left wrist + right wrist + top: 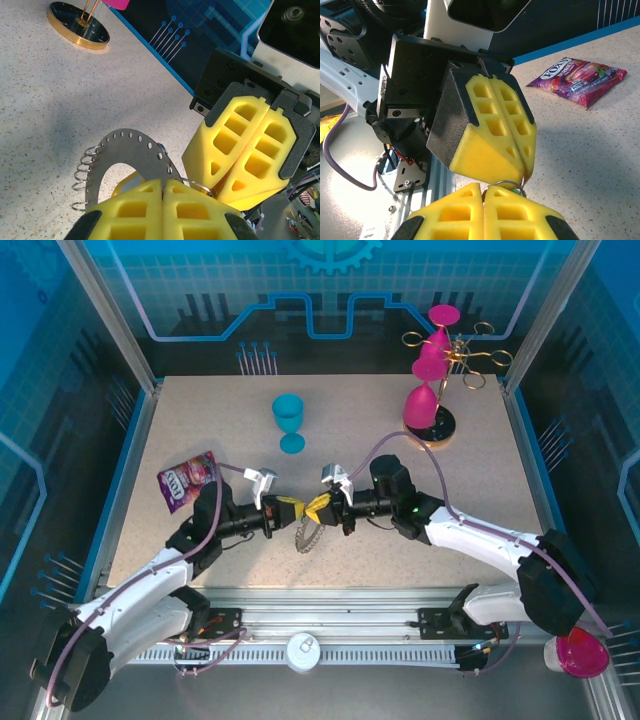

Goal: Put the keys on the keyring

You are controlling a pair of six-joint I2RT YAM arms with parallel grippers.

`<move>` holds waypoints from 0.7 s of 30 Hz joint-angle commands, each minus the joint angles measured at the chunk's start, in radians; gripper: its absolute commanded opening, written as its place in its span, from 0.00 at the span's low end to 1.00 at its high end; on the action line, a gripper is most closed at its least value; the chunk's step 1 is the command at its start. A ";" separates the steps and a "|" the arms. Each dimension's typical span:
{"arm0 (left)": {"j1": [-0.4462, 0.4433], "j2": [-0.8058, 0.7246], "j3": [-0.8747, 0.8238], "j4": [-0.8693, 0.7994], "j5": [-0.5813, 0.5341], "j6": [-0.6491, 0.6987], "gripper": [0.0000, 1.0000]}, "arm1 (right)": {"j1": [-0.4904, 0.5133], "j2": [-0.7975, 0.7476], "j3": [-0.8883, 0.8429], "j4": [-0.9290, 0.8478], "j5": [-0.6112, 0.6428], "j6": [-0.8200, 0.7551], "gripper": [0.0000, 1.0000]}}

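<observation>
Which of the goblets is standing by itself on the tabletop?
The blue goblet, upright on the table. The pink goblets sit on the gold rack, and another pink one lies beyond the table's near right corner.

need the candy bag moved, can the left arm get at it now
Probably yes: the candy bag lies close by with nothing between, and the left gripper looks shut but empty.

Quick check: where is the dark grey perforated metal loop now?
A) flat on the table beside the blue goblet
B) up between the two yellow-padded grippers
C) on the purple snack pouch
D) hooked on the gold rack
B: the dark grey perforated metal loop hangs down from the shut right gripper, with the shut left gripper tip to tip beside it.
</observation>
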 commanded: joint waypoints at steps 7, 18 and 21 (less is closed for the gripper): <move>0.012 0.058 0.031 -0.097 -0.023 -0.005 0.00 | 0.046 -0.016 0.071 0.080 -0.162 -0.035 0.00; 0.012 -0.035 0.035 -0.209 -0.161 0.085 0.00 | 0.013 -0.016 0.061 -0.007 -0.092 -0.069 0.00; 0.012 -0.052 0.041 -0.262 -0.214 0.131 0.00 | 0.012 -0.007 0.071 -0.119 -0.025 -0.128 0.00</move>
